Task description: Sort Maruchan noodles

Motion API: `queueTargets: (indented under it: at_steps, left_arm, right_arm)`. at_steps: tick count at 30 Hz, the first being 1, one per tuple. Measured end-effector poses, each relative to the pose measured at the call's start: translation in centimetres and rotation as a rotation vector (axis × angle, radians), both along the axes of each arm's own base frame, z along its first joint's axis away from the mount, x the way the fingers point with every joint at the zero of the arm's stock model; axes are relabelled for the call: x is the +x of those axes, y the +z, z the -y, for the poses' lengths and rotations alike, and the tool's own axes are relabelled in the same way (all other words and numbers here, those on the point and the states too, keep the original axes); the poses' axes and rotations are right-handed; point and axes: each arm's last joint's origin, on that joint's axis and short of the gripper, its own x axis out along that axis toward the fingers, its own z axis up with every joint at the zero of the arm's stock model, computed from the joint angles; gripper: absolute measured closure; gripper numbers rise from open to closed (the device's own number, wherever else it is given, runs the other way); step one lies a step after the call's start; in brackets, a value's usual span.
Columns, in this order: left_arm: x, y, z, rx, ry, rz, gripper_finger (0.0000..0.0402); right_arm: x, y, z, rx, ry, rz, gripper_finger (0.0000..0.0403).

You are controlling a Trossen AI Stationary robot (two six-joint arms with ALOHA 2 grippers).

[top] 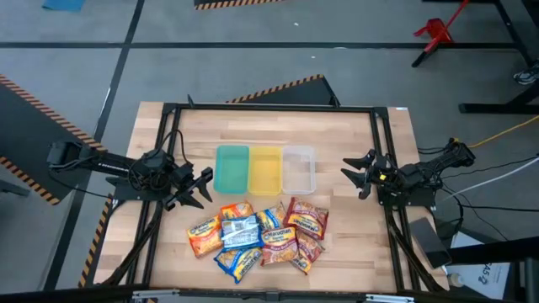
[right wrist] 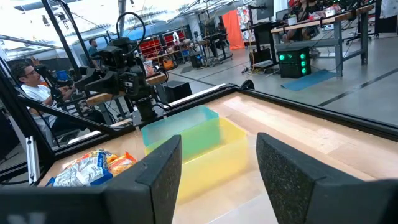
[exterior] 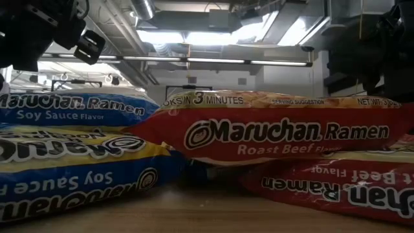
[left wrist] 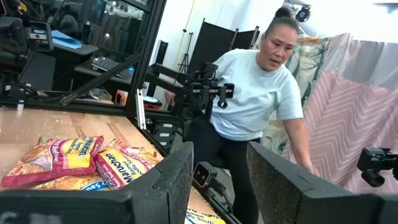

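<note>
Crinkly plastic, about ten packets: the Maruchan noodles point(top: 257, 236) lie in a loose overlapping heap on the wooden table point(top: 341, 135), toward its near edge and roughly midway between its side edges. I count blue-and-yellow soy sauce packets, red roast beef ones and orange ones, several lapped over their neighbours.

Three trays sit side by side just behind the heap, toward the table's middle: green tray point(top: 232, 168), yellow tray point(top: 265, 169), clear tray point(top: 298, 169). I see nothing in them from above, so I judge no packet is sorted yet.

Left gripper point(top: 200, 187): above the table near its left edge, just beside the heap, fingers apart, holding nothing.

Right gripper point(top: 357, 175): near the right edge, level with the trays, fingers apart, holding nothing.

Handling, as I judge it: each packet light, a brittle noodle block inside a slick film that slides and rustles. I would take a top packet first, gripping across a short crimped end or pinching the block's narrow side gently, since hard squeezing could crack the noodles and a lapped packet may drag its neighbour.

A person point(left wrist: 258, 93) stands beyond the table.
</note>
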Motion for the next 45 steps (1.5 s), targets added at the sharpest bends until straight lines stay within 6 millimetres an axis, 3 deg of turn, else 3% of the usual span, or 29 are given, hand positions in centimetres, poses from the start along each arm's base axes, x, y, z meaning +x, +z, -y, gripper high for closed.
queueTargets:
  at_steps: [30,45]
  left_arm:
    - [0.0,0.0,0.0,0.001,0.001,0.001,0.0255]
    - [0.5,0.2,-1.2,0.19,0.522,0.148,0.0255]
  right_arm:
    - [0.0,0.0,0.0,0.0,0.0,0.0,0.021]
    - [0.0,0.0,0.0,0.0,0.0,0.0,0.021]
